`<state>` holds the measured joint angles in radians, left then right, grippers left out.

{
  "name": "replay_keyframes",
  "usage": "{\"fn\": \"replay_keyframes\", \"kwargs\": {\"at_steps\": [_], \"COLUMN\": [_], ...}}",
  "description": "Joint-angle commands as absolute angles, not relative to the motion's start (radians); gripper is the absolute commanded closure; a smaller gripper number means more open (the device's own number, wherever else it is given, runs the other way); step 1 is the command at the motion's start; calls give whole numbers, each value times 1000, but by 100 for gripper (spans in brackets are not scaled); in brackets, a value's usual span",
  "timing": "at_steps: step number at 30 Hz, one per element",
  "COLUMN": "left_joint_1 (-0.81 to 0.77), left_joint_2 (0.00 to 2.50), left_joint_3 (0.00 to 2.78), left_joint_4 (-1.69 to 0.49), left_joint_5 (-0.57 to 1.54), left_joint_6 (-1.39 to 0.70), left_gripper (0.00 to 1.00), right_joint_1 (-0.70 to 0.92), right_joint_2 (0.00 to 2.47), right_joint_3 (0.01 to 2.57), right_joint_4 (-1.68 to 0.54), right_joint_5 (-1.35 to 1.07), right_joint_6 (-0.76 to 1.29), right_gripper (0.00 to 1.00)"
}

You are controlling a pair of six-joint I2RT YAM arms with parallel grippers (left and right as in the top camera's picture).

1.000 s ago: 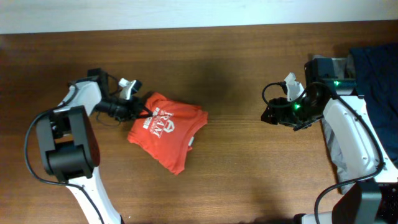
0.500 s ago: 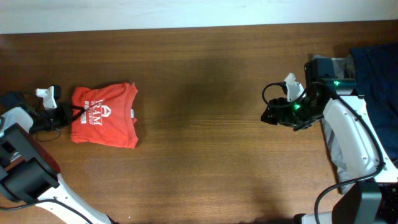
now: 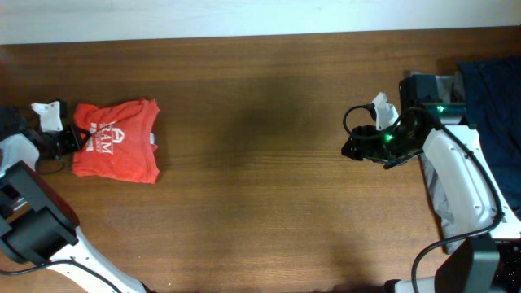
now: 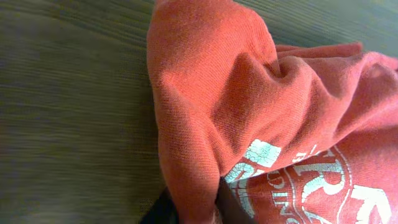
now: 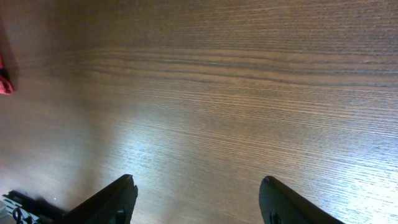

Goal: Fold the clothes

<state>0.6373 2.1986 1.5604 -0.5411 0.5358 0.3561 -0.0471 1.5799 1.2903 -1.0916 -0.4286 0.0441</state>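
Note:
The clothes (image 3: 116, 142), an orange-red T-shirt with white print, lie folded into a small bundle at the far left of the table. My left gripper (image 3: 75, 138) sits at the bundle's left edge. In the left wrist view a thick fold of the clothes (image 4: 249, 93) runs down between the two dark fingers of the left gripper (image 4: 196, 208), which are starting to open. My right gripper (image 3: 352, 148) hovers over bare wood at the right, far from the shirt. Its fingers stand wide apart in the right wrist view, the right gripper (image 5: 199, 186) holding nothing.
A dark blue cloth (image 3: 492, 89) lies at the table's right edge behind the right arm. The wooden table (image 3: 260, 187) stretches between the two arms. A sliver of the red shirt (image 5: 3, 78) shows at the left border of the right wrist view.
My left gripper has dragged the folded shirt from left of centre to the far left of the table. The right arm has not moved.

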Motion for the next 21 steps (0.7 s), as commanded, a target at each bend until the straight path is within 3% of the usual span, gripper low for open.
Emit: {"fn": "replay_keyframes", "kwargs": {"at_steps": [1, 5, 13, 21], "left_joint_1": [655, 655, 622, 392], "left_joint_2": [2212, 2211, 2148, 1988], "left_joint_3": [1645, 1808, 2350, 2651], "left_joint_4": [-575, -720, -1288, -1675], "left_joint_5": [452, 448, 562, 505], "left_joint_6": [314, 258, 233, 289], "left_gripper": [1, 1, 1, 1], "right_joint_1": [-53, -53, -53, -53], "right_joint_2": [1564, 1562, 1472, 1310], "right_joint_3": [1302, 1306, 1523, 1760], "right_joint_4": [-1089, -1079, -1089, -1175], "right_joint_5": [-438, -437, -437, -434], "right_joint_6": [34, 24, -49, -49], "right_gripper": [32, 32, 32, 26]}}
